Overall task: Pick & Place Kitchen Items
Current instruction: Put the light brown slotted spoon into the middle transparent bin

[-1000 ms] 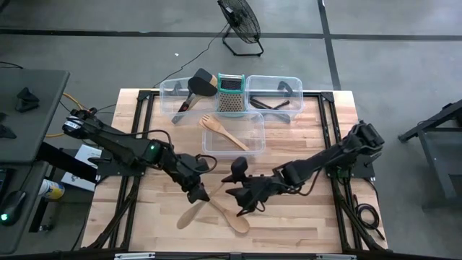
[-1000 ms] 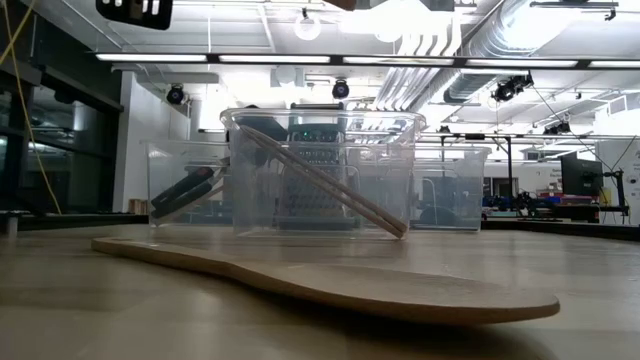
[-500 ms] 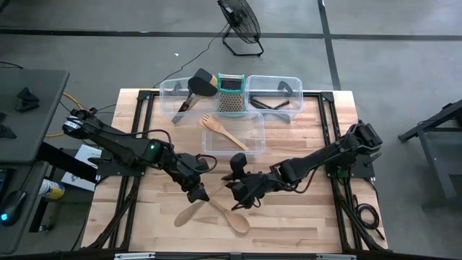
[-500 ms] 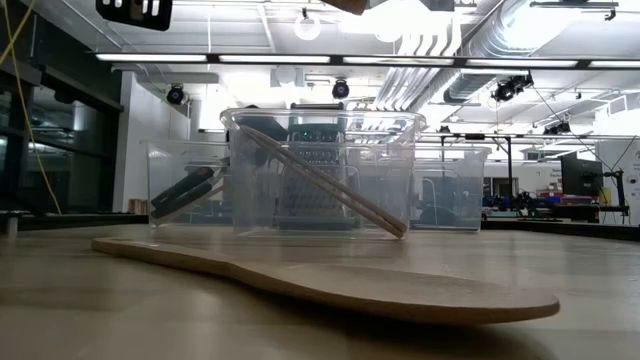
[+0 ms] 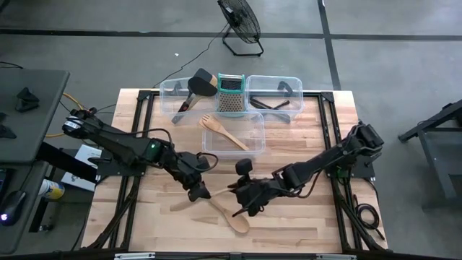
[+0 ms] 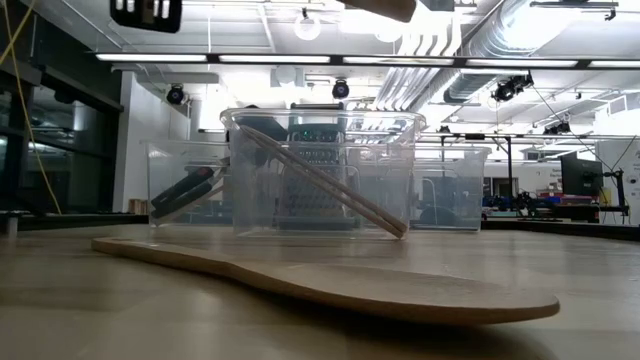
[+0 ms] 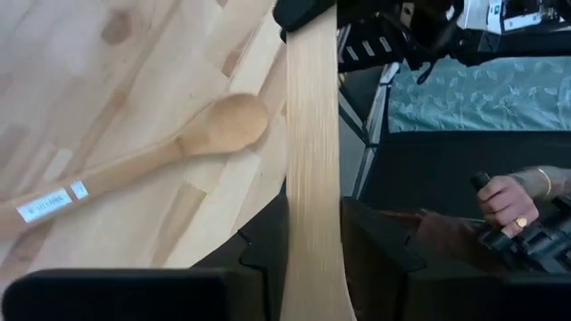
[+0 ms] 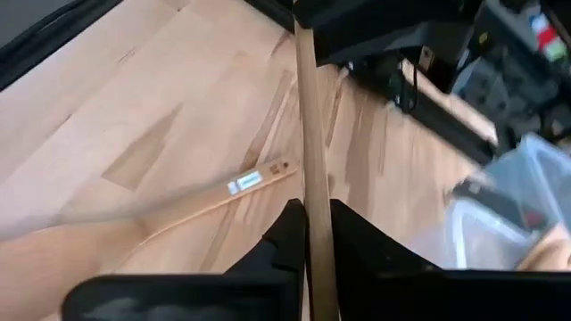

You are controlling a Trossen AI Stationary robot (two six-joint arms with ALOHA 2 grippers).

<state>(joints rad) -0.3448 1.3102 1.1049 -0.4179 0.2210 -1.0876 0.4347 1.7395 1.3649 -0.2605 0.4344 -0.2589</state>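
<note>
A light wooden utensil [image 5: 189,202] spans between my two grippers, near the table's front middle. My left gripper [image 5: 201,191] is shut on it toward its broad end. My right gripper [image 5: 242,201] is shut on its handle. Part of the utensil shows at the top of the low view [image 6: 380,8]. A wooden spoon [image 5: 229,214] with a label lies flat on the table under them, also in the left wrist view [image 7: 178,152]. My left gripper pinches the utensil's flat handle [image 7: 312,201] between its two fingers, which stand on either side of the strip. The handle runs on from there to the other gripper. That stretch is off the table. My right gripper pinches the thin handle [image 8: 310,178] between its two fingers, back from its free end. The handle runs straight on to the left gripper and hangs above the spoon on the table.
Three clear bins stand at the far side: one with black tools [image 5: 189,95], one at the right [image 5: 276,92], and a nearer one with wooden utensils [image 5: 232,131]. A teal-topped grater [image 5: 232,94] stands between the far bins. A person's hand [image 7: 513,196] shows beyond the table.
My right gripper has gone toward the left gripper and drawn back a little, and it has shut on the utensil's handle. The utensil's broad end has swung toward the table's left and far side. The spoon has stayed where it was.
</note>
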